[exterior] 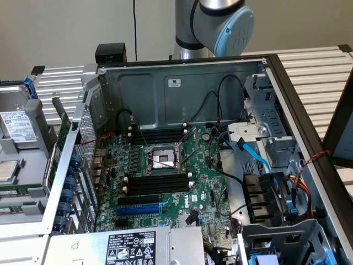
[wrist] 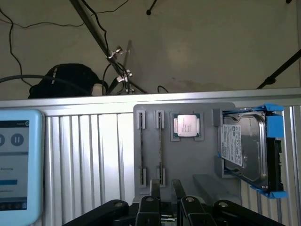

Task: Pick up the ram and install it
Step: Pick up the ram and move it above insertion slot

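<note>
- The gripper (wrist: 166,184) hangs over one edge of a grey holder tray (wrist: 197,160) that lies on the slatted metal tabletop (wrist: 94,150). Its two black fingers (wrist: 154,188) stand apart and nothing is gripped between them
- The ram (wrist: 160,148) stands on edge in a narrow slot of that tray, seen edge-on as a thin line. Its nearer end lines up with the gap between the fingers, and its colour and label are hard to make out
- A second slot (wrist: 142,148) runs parallel just beside it. I cannot tell whether it holds a stick
- On the ram's other side a processor chip (wrist: 187,126) sits in a square pocket. Past it a hard drive (wrist: 244,150) in a blue bracket stands at the tray's end
- A touch screen (wrist: 16,165) in a pale blue casing is well apart from the tray and cut off by the picture's edge
- In the exterior view the robot arm (exterior: 215,25) rises behind an open computer case (exterior: 182,88)
- The motherboard (exterior: 204,182) lies in the case, its processor socket (exterior: 162,159) between rows of black memory slots (exterior: 160,182). A blue slot (exterior: 138,210) lies nearer the power supply (exterior: 129,248)
- Black cables and a blue cable (exterior: 253,157) loop over the board's edge at the exterior view's right, partly covering it
</note>
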